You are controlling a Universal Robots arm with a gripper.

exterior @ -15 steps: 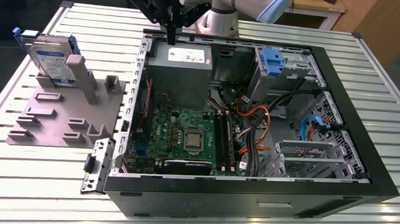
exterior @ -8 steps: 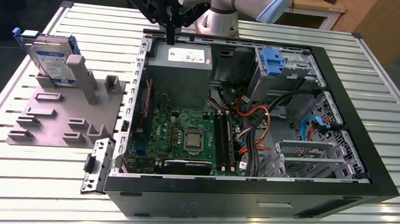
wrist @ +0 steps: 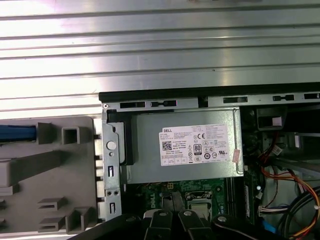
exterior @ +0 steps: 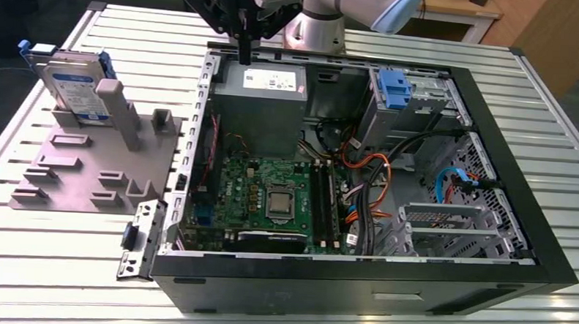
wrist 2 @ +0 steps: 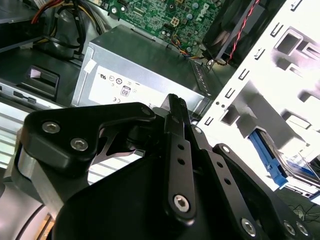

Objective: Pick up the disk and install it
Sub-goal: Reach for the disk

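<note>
The disk [exterior: 75, 87] stands upright on edge in a slot of the grey fixture [exterior: 84, 175], at the exterior view's left, outside the open computer case. It is silver-grey with a white-and-blue label and blue rails. In the second wrist view its blue rail [wrist 2: 266, 156] shows beside the case wall, and in the first wrist view a strip of the blue rail [wrist: 17, 133] shows. My gripper [exterior: 245, 56] hangs over the case's back edge above the power supply, well to the right of the disk. Its black fingers [wrist 2: 175, 107] are shut together with nothing between them.
The open black case [exterior: 521, 216] lies on a slatted metal table [exterior: 50, 269]. Inside are the grey power supply [exterior: 261, 95] with a white sticker, the green motherboard [exterior: 268, 198], a drive cage with a blue latch [exterior: 395, 90], and orange and blue cables [exterior: 445, 180].
</note>
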